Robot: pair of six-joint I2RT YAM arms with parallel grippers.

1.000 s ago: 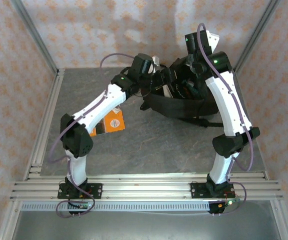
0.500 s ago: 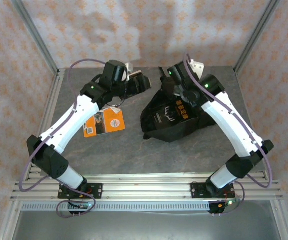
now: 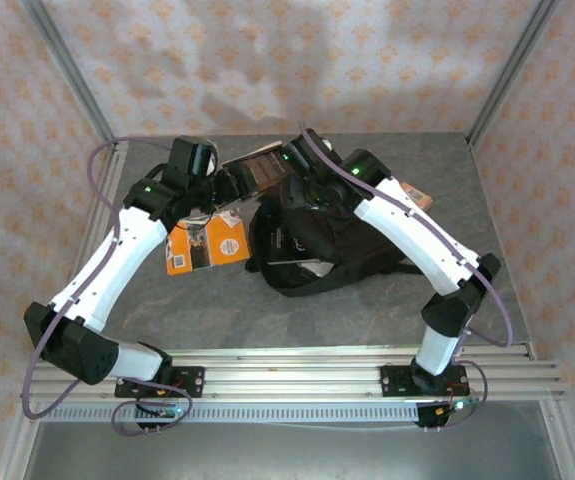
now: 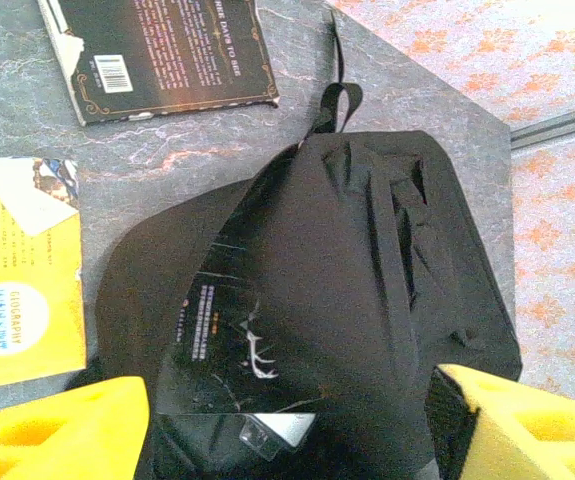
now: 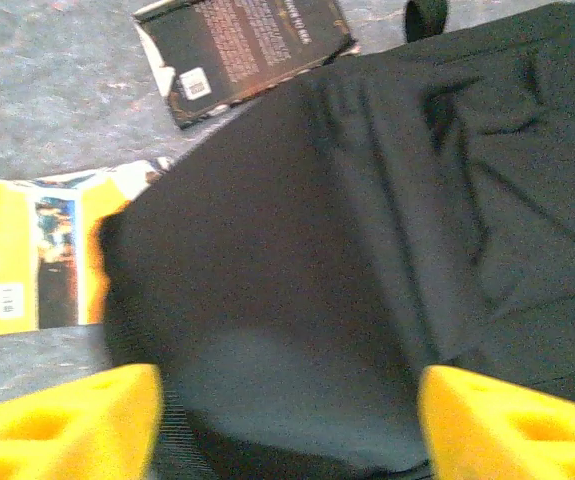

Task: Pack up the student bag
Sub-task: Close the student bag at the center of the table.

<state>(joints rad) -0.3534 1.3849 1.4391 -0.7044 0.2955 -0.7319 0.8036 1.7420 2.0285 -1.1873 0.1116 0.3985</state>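
Nearest me, the left tool point(image 4: 289, 430) hangs over the student bag point(image 4: 347, 290). Its yellow pads point(image 4: 62, 430) are spread wide, one to each side of the bag, and grip nothing. I cannot tell whether they brush the fabric. The right tool point(image 5: 287, 425) is just as wide apart above the same bag and also empty. Its wrist view is blurred, so the fabric shows only as dark folds. In both wrist views the bag's near end is cut off by the lower edge and the pads.

The bag lies slumped about the middle of the bench point(image 3: 297, 320), a little toward the far edge and the right side. A black book inside it carries a white antler-like mark to the right of rows of print too small to read. There is also a pale patch at its near end that I can't identify.

Just left of the bag lies a yellow book point(image 3: 207, 245), its edge right at the bag's side. I can't tell whether it is tucked under. A pale circle on the cover reads "GEOGRAPHY", and there is a barcode. From above, the left arm crosses its far corner.

Beyond the bag, toward the far edge, a black book point(image 4: 157, 50) lies flat close to the bag's top loop. It has a white barcode label and lines of lettering I can't read with any confidence.

Toward the far right corner, an orange corner point(image 3: 419, 196) of something flat peeks out from behind the right arm, the rest hidden.
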